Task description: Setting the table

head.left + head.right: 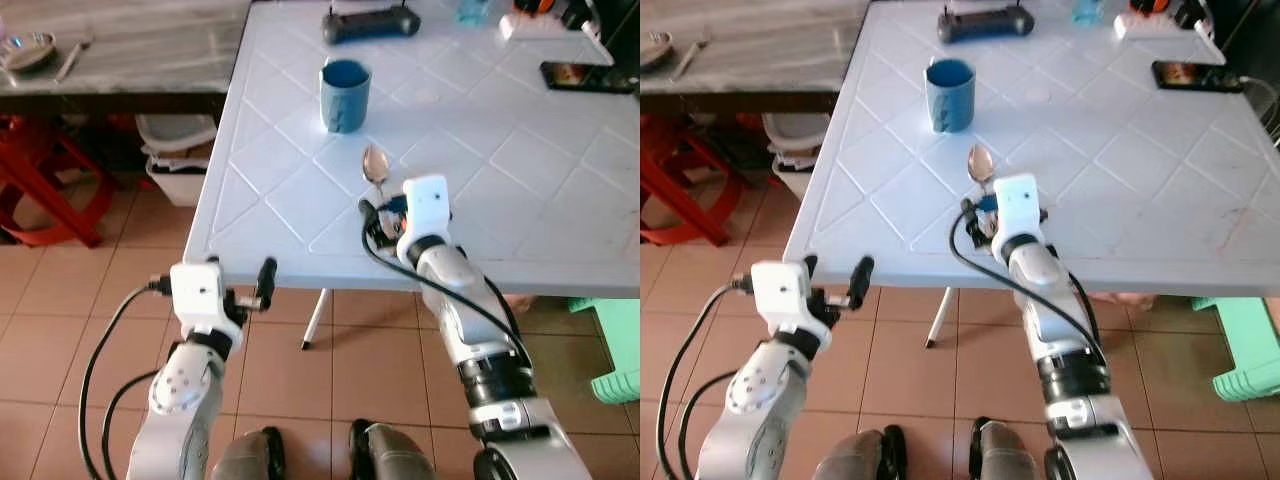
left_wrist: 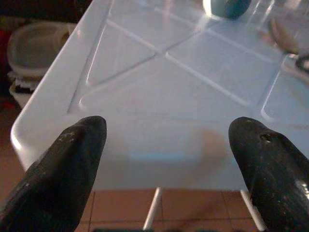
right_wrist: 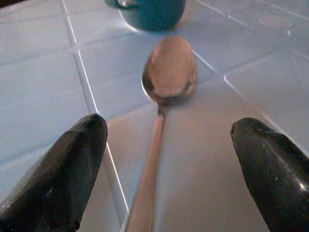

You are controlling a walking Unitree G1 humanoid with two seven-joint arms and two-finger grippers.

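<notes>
A blue mug stands on the white plastic table, left of its middle. Just nearer than the mug lies a metal spoon, bowl end toward the mug. My right gripper is open low over the table, its fingers on either side of the spoon's handle and not touching it. My left gripper is open too, held in front of the table's near left edge with nothing between its fingers.
At the table's far side lie a black controller and a phone. A grey table with a bowl stands back left, above a red stool and a white bin. A green stool is at the right.
</notes>
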